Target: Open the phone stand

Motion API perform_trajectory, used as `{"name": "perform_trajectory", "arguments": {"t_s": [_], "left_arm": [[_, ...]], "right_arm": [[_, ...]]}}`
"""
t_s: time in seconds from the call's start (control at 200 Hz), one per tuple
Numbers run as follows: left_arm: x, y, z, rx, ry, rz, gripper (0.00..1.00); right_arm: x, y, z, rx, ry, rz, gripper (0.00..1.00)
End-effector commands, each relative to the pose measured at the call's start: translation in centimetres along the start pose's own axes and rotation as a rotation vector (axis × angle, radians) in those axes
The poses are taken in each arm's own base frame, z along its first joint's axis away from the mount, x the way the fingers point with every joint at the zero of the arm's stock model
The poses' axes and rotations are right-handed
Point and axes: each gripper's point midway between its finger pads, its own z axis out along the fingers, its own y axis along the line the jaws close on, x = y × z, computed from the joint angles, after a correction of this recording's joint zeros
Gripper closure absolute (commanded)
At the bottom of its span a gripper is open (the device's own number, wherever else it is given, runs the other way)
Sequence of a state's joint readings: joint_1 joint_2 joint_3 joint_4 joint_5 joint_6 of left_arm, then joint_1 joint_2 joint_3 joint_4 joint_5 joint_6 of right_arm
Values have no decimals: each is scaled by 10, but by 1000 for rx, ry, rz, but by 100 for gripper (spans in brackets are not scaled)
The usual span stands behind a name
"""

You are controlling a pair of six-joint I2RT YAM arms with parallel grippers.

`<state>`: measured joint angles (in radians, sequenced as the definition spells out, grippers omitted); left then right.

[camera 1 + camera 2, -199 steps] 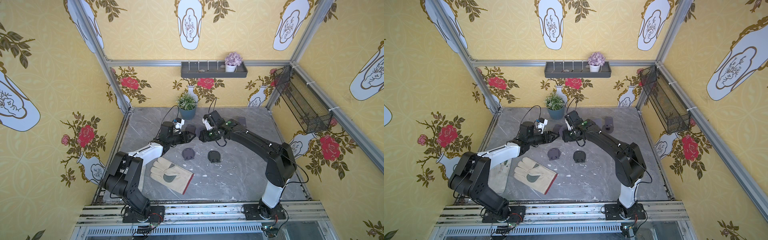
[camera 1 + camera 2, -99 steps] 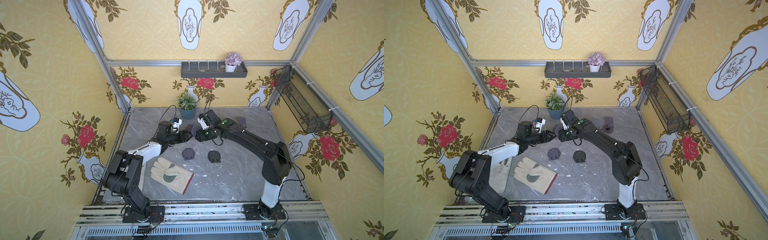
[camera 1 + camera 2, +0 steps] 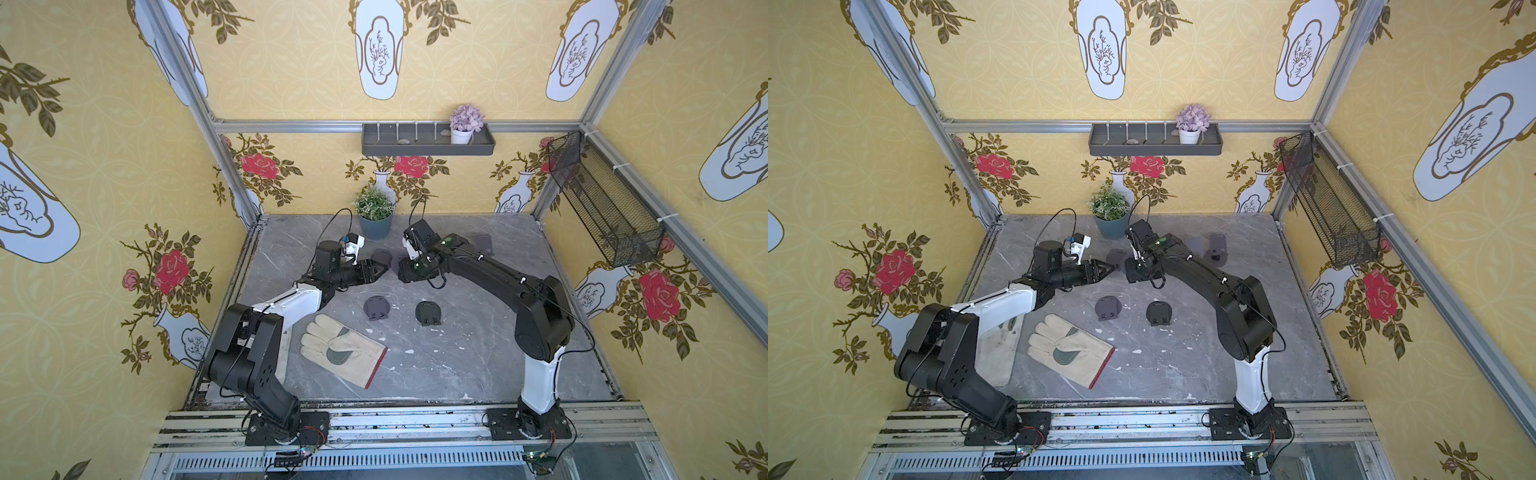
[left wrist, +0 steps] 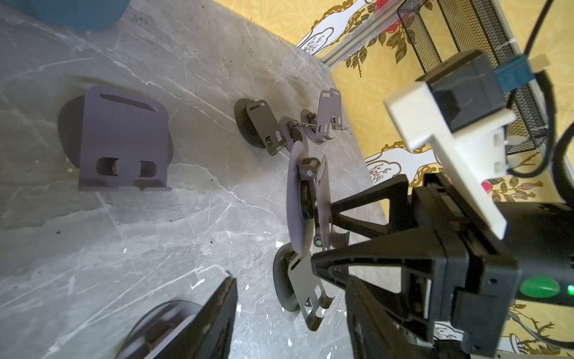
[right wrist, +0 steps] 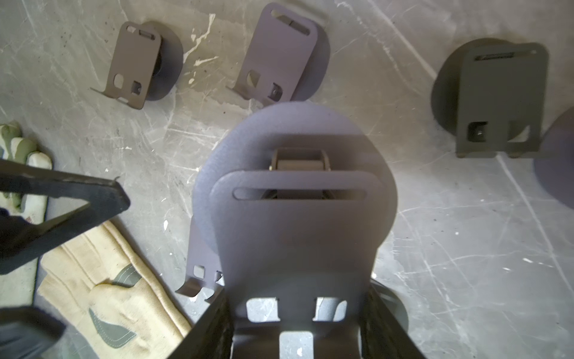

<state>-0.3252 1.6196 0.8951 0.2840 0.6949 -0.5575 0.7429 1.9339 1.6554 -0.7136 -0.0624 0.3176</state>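
My right gripper (image 5: pixel 295 326) is shut on a folded grey phone stand (image 5: pixel 295 217), its fingers pressing the two side edges of the plate near the lip. The plate lies close against the round base. In the left wrist view the held phone stand (image 4: pixel 306 202) shows edge-on, above the table. My left gripper (image 4: pixel 290 279) is open with nothing between its fingers, its tips just short of the stand. One of its fingers (image 5: pixel 77 199) reaches in beside the stand. In both top views the left gripper (image 3: pixel 380 269) and right gripper (image 3: pixel 401 266) face each other at mid-table.
Other phone stands sit on the grey table: two in the middle (image 3: pixel 376 308) (image 3: pixel 428 312), one behind the grippers (image 3: pixel 381 257), at least two at the back right (image 3: pixel 483 245). A work glove (image 3: pixel 340 349) lies at the front left. A potted plant (image 3: pixel 374 216) stands at the back.
The right gripper has barely moved the stand. The gap between the two grippers has widened a little. Neither gripper's opening has changed.
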Motion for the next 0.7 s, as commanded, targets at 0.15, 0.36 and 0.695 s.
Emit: {"name": "perform_trajectory", "arguments": {"t_s": [0.15, 0.36, 0.695], "left_arm": [[-2, 0, 2, 17, -11, 6, 42], [0, 4, 6, 20, -9, -9, 43], [0, -1, 9, 74, -21, -39, 44]], "right_arm": [[-10, 24, -15, -97, -73, -36, 50], [-10, 39, -28, -170, -110, -81, 50], [-7, 64, -30, -252, -118, -129, 50]]}}
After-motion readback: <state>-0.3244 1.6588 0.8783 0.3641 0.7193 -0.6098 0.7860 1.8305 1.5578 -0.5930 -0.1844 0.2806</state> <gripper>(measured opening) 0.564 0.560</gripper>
